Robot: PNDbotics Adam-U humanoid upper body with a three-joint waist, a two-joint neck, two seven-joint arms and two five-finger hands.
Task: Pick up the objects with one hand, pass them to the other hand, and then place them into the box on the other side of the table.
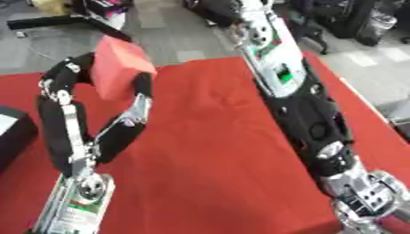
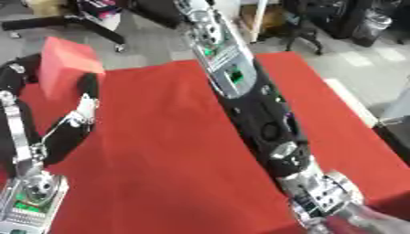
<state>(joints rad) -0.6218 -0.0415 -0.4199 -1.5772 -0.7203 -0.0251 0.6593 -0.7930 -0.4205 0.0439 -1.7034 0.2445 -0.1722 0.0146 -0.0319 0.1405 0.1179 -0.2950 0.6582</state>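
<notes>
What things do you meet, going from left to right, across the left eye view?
Black box at the left edge → left robot hand curled round a red foam block → bare red tablecloth → right robot arm, black and silver.

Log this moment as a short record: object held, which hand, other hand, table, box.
held object: red block, raised above the table
holding hand: left hand, fingers and thumb curled round the block
other hand: right hand raised high at the top edge, away from the block; whether its fingers are open is not clear
table: red cloth, bare between the arms
box: dark box at the left edge, only partly in view
</notes>
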